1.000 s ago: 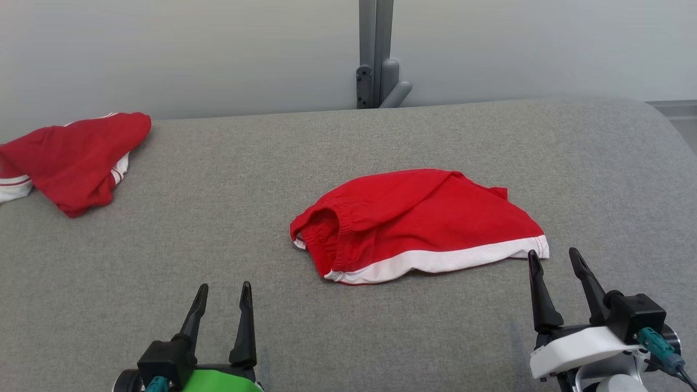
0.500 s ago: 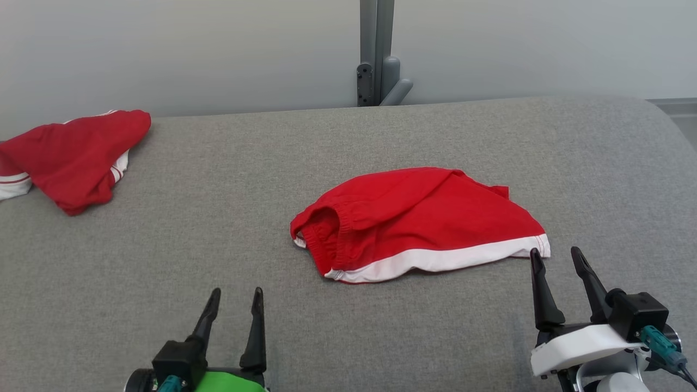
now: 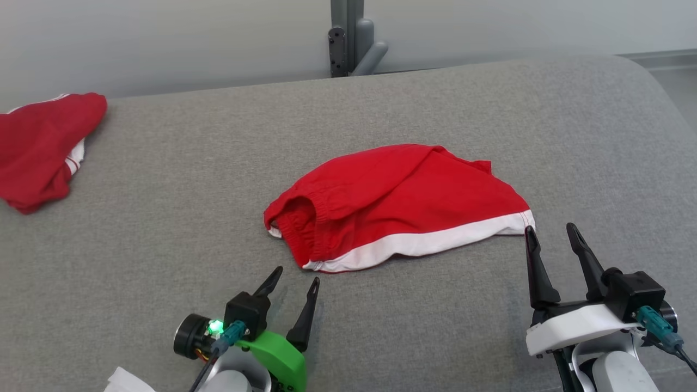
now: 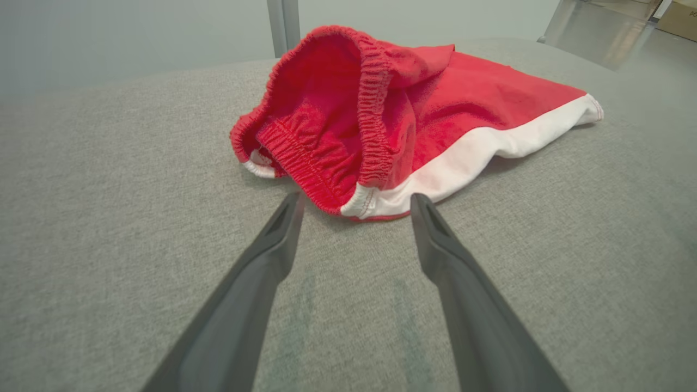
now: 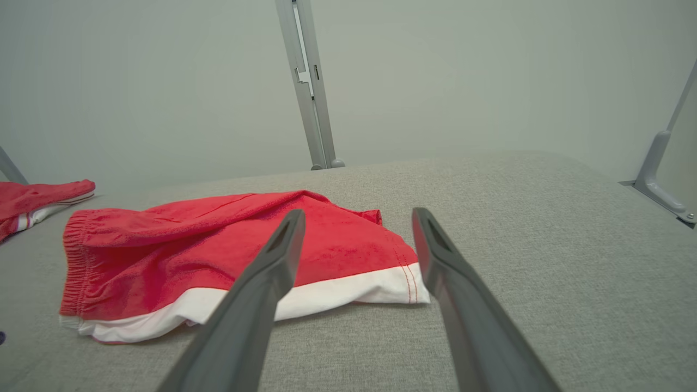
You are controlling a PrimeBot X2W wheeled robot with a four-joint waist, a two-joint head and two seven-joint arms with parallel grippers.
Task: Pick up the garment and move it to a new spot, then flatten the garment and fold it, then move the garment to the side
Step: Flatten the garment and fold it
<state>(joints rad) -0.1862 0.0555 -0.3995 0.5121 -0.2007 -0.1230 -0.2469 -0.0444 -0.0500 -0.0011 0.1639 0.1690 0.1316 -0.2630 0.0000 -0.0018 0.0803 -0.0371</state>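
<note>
Under everything stretches grey woven upholstery (image 3: 163, 228), finely heathered and padded, rounded at the upper right of the head view. A pale plain wall and a grey metal post (image 3: 348, 32) stand behind it at top centre. At the middle of the frame lies the garment (image 3: 403, 196), red shorts of soft matte knit, crumpled into a rough wedge. Its gathered elastic waistband (image 4: 375, 109) gapes toward the lower left, and a white band (image 3: 435, 245) with red stitching runs along its lower edge. My left gripper (image 3: 297, 274), low and left of centre, is spread wide and empty, its tapered dark fingers just short of the waistband corner. My right gripper (image 3: 549, 227), at lower right, is likewise parted and empty, its tips just beside the garment's white right corner. A second red garment (image 3: 38, 141) with white trim sits bunched at the upper left edge.
</note>
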